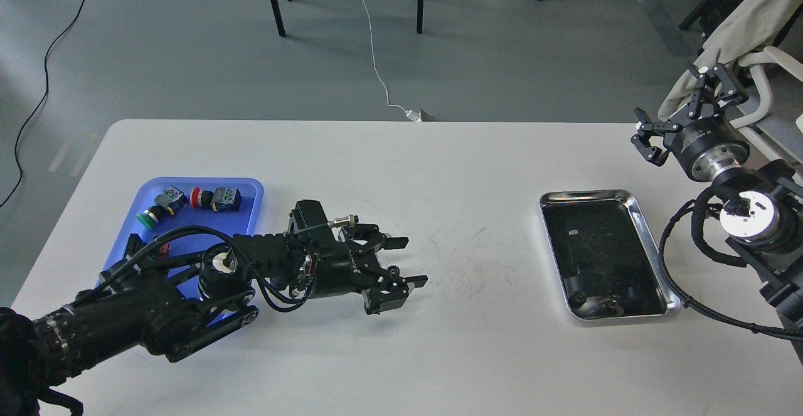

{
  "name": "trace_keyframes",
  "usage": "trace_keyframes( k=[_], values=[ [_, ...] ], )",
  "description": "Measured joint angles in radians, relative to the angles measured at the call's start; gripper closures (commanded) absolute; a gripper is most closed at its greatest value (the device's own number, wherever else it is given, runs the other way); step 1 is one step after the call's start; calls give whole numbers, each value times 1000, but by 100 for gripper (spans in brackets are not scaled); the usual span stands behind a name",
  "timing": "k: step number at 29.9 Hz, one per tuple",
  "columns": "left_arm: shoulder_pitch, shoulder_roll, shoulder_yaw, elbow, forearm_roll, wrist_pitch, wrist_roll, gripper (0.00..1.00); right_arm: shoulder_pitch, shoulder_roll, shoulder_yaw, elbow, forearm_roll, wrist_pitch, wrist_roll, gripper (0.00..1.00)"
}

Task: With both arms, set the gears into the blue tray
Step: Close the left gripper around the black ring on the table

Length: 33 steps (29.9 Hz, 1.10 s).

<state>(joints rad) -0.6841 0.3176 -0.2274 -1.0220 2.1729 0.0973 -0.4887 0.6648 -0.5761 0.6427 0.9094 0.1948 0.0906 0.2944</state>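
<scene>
The blue tray (248,215) sits at the table's left and holds a few colourful-capped push-button switches (213,198). My left arm partly covers the tray's near end. My left gripper (404,260) hovers low over a small black gear on the table to the right of the tray, open, with nothing between its fingers. Tiny dark pieces, apparently the other gears (577,297), lie at the near end of the steel tray (635,206); they are hard to make out against its dark inside. My right gripper (680,115) is raised beyond the table's far right corner, open and empty.
Scuff marks (470,259) cover the white table between the two trays. A chair draped with beige cloth (740,27) stands right behind the right arm. Table legs and cables are on the floor beyond the far edge.
</scene>
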Motion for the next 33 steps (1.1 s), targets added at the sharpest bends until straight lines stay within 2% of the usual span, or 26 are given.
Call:
trace_keyframes(
  k=[9, 12, 25, 33],
  values=[
    [31, -3, 20, 54, 9, 62, 0, 27, 1, -8, 0, 3, 2, 2, 0, 1],
    [37, -3, 24, 56, 9, 68, 0, 34, 1, -3, 0, 0, 1, 3, 0, 1],
    [40, -14, 26, 86, 9, 82, 0, 38, -5, -2, 0, -2, 0, 3, 2, 1],
    [40, -15, 28, 99, 9, 90, 0, 46, -7, -8, -1, 0, 0, 5, 2, 1]
  ],
)
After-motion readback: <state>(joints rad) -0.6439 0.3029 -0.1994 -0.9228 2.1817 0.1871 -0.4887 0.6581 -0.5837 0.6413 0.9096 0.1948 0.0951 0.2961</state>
